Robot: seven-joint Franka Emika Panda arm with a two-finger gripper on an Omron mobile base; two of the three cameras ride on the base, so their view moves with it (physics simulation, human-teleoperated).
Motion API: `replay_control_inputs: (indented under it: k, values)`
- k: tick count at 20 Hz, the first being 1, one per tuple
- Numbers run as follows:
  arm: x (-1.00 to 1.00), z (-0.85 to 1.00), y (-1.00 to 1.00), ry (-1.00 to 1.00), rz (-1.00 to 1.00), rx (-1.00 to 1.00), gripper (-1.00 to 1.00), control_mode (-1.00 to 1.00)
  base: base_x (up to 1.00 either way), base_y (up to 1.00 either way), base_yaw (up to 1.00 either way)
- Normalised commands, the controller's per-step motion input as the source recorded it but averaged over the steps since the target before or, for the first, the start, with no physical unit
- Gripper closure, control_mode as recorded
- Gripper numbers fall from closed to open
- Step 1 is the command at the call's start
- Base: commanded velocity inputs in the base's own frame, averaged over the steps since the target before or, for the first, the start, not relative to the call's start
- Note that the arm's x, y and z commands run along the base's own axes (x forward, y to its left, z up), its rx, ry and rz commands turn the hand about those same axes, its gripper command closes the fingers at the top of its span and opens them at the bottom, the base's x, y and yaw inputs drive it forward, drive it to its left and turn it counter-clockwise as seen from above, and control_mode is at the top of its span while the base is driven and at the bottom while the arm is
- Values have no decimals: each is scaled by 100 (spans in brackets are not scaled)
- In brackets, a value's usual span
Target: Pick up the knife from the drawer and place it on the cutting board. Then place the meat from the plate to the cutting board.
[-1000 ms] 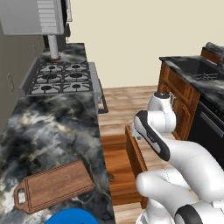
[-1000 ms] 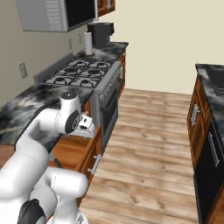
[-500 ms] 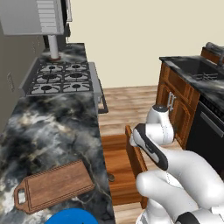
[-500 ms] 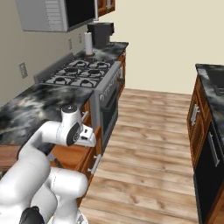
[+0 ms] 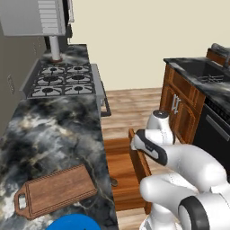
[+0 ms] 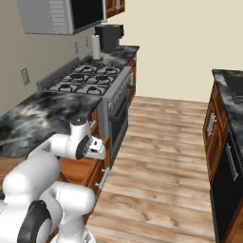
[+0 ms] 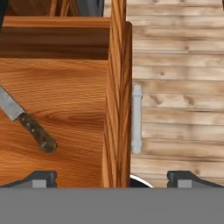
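here, left to right. board (image 5: 56,192): flat on the marbled surface (image 5: 49,130), handle tab toward the near left. plate (image 5: 74,222): blue, at the surface's near edge, just beside the board. stove (image 5: 63,80): further along the surface. drawer (image 7: 65,109): pulled out, bare wooden bottom, silver pull on its front. knife (image 7: 27,120): lying in the drawer at the hand view's left, blade running off the edge, dark handle toward the drawer front. gripper (image 7: 109,178): above the drawer front, jaws wide apart, one tip on each side of the front, holding nothing.
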Motion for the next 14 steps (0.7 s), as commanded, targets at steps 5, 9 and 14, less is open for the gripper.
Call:
replay_control_inputs:
  k: [5,9,14]
  values:
    - [38,-37,0,9,0,-2,-100,-100,0,0,0]
    - [21,-45,0,11,0,-2,-100,-100,0,0,0]
    - [14,-35,0,7,0,0,-100,-100,0,0,0]
